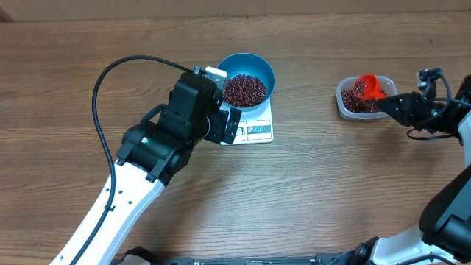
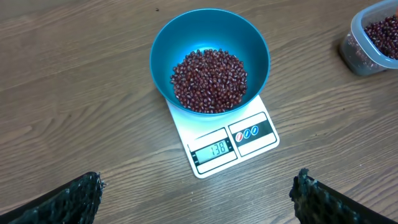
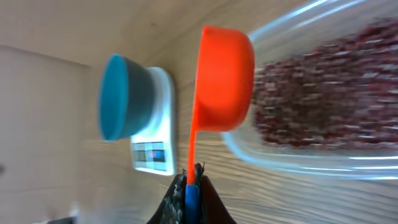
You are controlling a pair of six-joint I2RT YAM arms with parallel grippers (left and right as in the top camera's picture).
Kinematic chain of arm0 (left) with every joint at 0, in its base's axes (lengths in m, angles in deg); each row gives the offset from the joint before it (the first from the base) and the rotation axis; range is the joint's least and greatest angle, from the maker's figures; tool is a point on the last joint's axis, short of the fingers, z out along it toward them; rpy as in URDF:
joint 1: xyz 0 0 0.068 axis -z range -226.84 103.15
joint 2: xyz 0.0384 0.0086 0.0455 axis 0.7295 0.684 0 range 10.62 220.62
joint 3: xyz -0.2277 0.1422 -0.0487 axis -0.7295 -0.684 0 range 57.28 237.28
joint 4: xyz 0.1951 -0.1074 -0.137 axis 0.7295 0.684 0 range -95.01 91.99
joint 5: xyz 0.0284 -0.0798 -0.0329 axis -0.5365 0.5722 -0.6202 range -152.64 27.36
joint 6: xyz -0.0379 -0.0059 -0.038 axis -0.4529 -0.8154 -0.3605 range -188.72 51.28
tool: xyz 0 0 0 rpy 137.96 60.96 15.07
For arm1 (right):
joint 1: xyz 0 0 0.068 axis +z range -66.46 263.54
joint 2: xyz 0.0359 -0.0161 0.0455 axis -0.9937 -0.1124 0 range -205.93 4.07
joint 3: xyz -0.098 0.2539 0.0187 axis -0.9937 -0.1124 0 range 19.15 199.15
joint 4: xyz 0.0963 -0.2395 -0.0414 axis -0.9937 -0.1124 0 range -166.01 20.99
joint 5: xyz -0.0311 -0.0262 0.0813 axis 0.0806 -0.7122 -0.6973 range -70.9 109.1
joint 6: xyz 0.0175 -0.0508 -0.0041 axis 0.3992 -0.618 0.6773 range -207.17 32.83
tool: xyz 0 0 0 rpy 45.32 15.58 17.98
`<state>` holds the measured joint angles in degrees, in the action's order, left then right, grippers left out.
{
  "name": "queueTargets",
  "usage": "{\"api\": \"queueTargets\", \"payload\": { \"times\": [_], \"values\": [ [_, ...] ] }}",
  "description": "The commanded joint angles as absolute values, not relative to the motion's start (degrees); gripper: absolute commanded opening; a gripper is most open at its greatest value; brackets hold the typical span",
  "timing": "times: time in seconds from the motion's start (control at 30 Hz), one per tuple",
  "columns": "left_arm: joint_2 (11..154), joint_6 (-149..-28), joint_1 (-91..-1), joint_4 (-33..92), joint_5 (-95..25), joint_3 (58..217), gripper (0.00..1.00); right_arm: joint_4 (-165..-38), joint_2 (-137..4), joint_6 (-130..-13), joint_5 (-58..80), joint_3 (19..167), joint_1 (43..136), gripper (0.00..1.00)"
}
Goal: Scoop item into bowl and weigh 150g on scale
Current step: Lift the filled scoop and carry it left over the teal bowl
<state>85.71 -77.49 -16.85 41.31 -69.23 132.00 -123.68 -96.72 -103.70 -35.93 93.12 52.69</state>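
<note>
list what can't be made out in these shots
- Overhead: the scale display is too small to read, and the left arm covers its left end.
- Right wrist: motion blur; the scoop shows only its outside, hiding its fill.
- Left wrist: the tub is cut by the right edge.

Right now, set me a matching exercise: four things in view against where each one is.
1 blue bowl
2 scale
3 orange scoop
4 clear tub

A gripped in the right pincer
B under the blue bowl
C on the scale
D on the table, right of the scale

Pairs: 1-C, 2-B, 3-A, 4-D
</note>
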Motion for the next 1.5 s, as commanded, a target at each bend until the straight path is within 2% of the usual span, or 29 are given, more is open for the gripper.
{"api": "queueTargets", "payload": {
  "times": [0.0, 0.23, 0.43, 0.6, 0.73, 0.93, 1.03, 1.2, 1.47],
  "values": [
    [84.9, -76.4, -16.9, 41.3, -68.7, 133.2, 1.00, -125.1, -97.1, -103.6, -46.8, 93.4, 52.7, 0.04],
    [84.9, -76.4, -16.9, 41.3, -68.7, 133.2, 1.00, -127.9, -97.1, -103.6, -54.7, 93.4, 53.9, 0.04],
    [84.9, -76.4, -16.9, 41.3, -68.7, 133.2, 1.00, -127.6, -97.1, -103.5, -57.2, 93.4, 59.1, 0.04],
    [84.9, -76.4, -16.9, 41.3, -68.7, 133.2, 1.00, -124.4, -97.1, -102.8, -57.3, 93.4, 65.9, 0.04],
    [84.9, -76.4, -16.9, 41.3, -68.7, 133.2, 1.00, -117.4, -97.1, -96.5, -56.8, 93.4, 70.9, 0.04],
    [84.9, -76.4, -16.9, 41.3, -68.7, 133.2, 1.00, -103.3, -97.1, -77.8, -45.0, 93.4, 78.0, 0.04],
    [84.9, -76.4, -16.9, 41.3, -68.7, 133.2, 1.00, -97.8, -97.1, -74.7, -42.2, 93.4, 81.3, 0.04],
    [84.9, -76.4, -16.9, 41.3, -68.7, 133.2, 1.00, -90.2, -97.1, -73.5, -37.9, 93.4, 86.6, 0.04],
    [84.9, -76.4, -16.9, 41.3, -68.7, 133.2, 1.00, -86.6, -97.1, -80.6, -17.9, 93.4, 93.9, 0.04]
  ]
}}
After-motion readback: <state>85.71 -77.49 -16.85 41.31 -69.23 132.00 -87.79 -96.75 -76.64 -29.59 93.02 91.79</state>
